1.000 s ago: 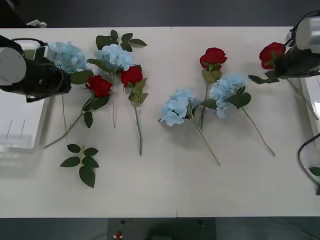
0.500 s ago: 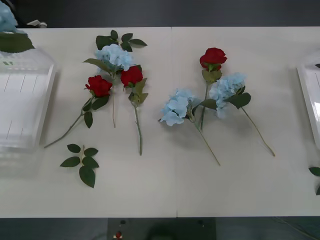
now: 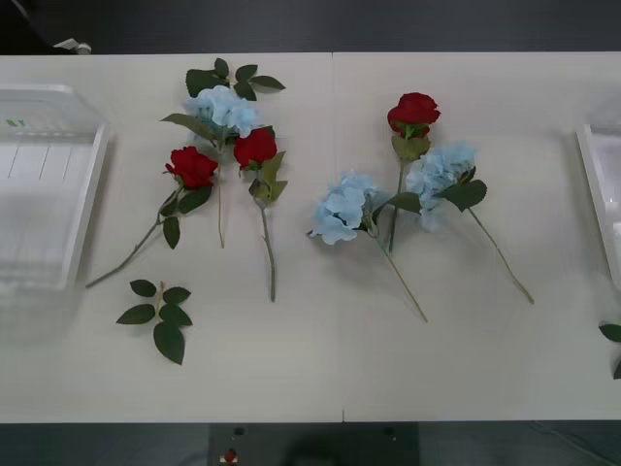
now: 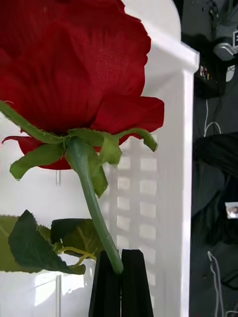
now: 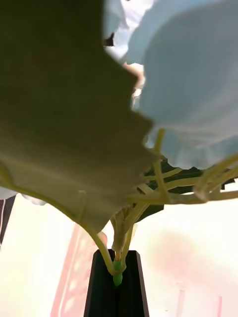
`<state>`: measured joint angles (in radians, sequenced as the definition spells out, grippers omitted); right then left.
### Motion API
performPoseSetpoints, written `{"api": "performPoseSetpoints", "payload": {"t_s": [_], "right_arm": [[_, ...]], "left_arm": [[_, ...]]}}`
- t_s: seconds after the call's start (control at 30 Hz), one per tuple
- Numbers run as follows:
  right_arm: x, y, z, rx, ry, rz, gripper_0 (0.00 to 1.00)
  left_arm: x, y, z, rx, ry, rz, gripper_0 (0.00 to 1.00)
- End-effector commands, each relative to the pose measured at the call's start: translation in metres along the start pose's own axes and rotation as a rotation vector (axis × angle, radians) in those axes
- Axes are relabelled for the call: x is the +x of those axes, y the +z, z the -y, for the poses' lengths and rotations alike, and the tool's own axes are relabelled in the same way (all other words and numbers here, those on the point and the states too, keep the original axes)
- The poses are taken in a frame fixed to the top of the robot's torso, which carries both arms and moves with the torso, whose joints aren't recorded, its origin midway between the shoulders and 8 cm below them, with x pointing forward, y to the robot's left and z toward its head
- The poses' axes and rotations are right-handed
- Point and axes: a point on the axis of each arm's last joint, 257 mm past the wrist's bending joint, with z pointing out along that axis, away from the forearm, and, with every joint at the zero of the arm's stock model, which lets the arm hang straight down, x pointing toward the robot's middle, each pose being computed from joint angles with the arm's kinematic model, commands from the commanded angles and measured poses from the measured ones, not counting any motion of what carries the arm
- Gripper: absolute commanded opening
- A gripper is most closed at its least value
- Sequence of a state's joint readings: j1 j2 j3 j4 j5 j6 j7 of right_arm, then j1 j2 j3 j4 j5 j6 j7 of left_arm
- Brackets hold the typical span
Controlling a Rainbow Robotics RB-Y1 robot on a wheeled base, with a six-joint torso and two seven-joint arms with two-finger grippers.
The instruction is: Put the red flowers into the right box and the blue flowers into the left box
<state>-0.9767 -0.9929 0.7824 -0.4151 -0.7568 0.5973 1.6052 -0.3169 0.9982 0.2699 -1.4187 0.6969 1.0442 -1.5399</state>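
Observation:
My right gripper [image 4: 120, 270] is shut on the green stem of a red flower [image 4: 74, 74], held in front of the slotted wall of the right box [image 4: 168, 148]. My left gripper [image 5: 117, 277] is shut on the stem of a blue flower [image 5: 193, 89], whose big leaf [image 5: 64, 124] blocks most of that view. In the front view three red flowers [image 3: 193, 166] [image 3: 255, 148] [image 3: 414, 112] and three blue flowers [image 3: 223, 109] [image 3: 344, 207] [image 3: 441, 170] lie on the table. The left box [image 3: 49, 184] stands at the left, the right box [image 3: 604, 194] at the right edge.
A loose leaf sprig [image 3: 160, 311] lies near the table's front left, and another [image 3: 233, 78] sits behind the left cluster. Stems of the flowers meet each other in the right cluster. A leaf [image 3: 611, 332] pokes in at the right edge.
Both arms have left the front view, the left carrying the blue flower off to the left, the right carrying the red rose off to the right. The flowers on the table have not moved.

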Motion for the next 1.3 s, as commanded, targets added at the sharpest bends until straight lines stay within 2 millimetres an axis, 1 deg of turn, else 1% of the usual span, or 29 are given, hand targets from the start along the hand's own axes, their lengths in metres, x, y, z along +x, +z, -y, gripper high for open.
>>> {"api": "performPoseSetpoints", "payload": {"t_s": [0.03,0.07,0.13,0.2,0.23,0.27,0.3,0.37,0.4,0.47,0.57,0.67,0.7,0.77,0.83,0.87,0.9,1.0,1.07,1.1,1.17,1.2,1.27,1.3], "right_arm": [[0.007,0.007,-0.001,0.021,-0.006,0.016,0.0],[0.012,0.01,-0.005,0.022,-0.014,0.018,0.0],[0.014,0.012,-0.005,0.028,-0.027,0.024,0.0],[0.017,0.014,-0.006,0.032,-0.037,0.026,0.0],[0.018,0.014,-0.008,0.031,-0.043,0.027,0.03],[0.017,0.014,-0.008,0.033,-0.046,0.027,0.09],[0.019,0.015,-0.009,0.031,-0.047,0.025,0.25],[0.019,0.015,-0.009,0.031,-0.049,0.027,0.42],[0.018,0.015,-0.009,0.031,-0.049,0.027,0.47],[0.016,0.015,-0.011,0.028,-0.052,0.033,0.63],[0.011,0.014,-0.015,0.018,-0.053,0.041,0.77],[0.007,0.012,-0.024,-0.006,-0.048,0.046,0.9],[0.004,0.01,-0.028,-0.024,-0.032,0.04,0.93],[-0.003,0.005,-0.04,-0.066,-0.005,0.034,0.97],[-0.015,-0.009,-0.063,-0.152,0.034,0.009,0.99],[-0.019,-0.014,-0.07,-0.178,0.043,0.003,1.0],[-0.026,-0.025,-0.084,-0.23,0.065,-0.015,1.0],[-0.043,-0.055,-0.115,-0.342,0.063,-0.039,1.0],[-0.053,-0.078,-0.131,-0.396,0.022,-0.048,1.0],[-0.058,-0.09,-0.14,-0.422,-0.005,-0.051,1.0],[-0.062,-0.106,-0.152,-0.452,-0.047,-0.056,1.0],[-0.064,-0.122,-0.165,-0.484,-0.093,-0.06,1.0],[-0.067,-0.137,-0.178,-0.513,-0.139,-0.057,1.0],[-0.067,-0.148,-0.187,-0.532,-0.181,-0.055,1.0]], "left_arm": [[-0.014,0.005,-0.009,-0.02,0.092,0.032,0.0],[-0.009,0.009,-0.01,-0.023,0.09,0.025,0.0],[-0.005,0.012,-0.012,-0.028,0.089,0.014,0.0],[-0.007,0.013,-0.016,-0.04,0.083,0.012,0.0],[-0.011,0.016,-0.014,-0.039,0.081,0.012,0.0],[-0.014,0.017,-0.012,-0.038,0.083,0.016,0.0],[-0.02,0.019,-0.009,-0.038,0.084,0.016,0.0],[-0.029,0.022,-0.005,-0.035,0.075,0.017,0.0],[-0.034,0.023,-0.004,-0.037,0.075,0.019,0.0],[-0.043,0.029,0.002,-0.042,0.075,0.021,0.0],[-0.048,0.038,0.004,-0.056,0.073,0.037,0.0],[-0.043,0.048,0.011,-0.056,0.076,0.049,0.0],[-0.04,0.051,0.015,-0.056,0.08,0.045,0.0],[-0.036,0.053,0.018,-0.055,0.083,0.039,0.0],[-0.031,0.056,0.022,-0.051,0.085,0.032,0.0],[-0.028,0.057,0.023,-0.049,0.086,0.028,0.0],[-0.024,0.059,0.025,-0.046,0.085,0.023,0.0],[-0.016,0.062,0.03,-0.038,0.083,0.012,0.03],[-0.014,0.063,0.031,-0.034,0.081,0.009,0.17],[-0.015,0.062,0.031,-0.033,0.08,0.011,0.25],[-0.014,0.063,0.032,-0.028,0.076,0.008,0.34],[-0.015,0.062,0.033,-0.024,0.073,0.009,0.38],[-0.013,0.062,0.034,-0.021,0.07,0.003,0.4],[-0.011,0.061,0.035,-0.015,0.063,-0.008,0.42]]}}
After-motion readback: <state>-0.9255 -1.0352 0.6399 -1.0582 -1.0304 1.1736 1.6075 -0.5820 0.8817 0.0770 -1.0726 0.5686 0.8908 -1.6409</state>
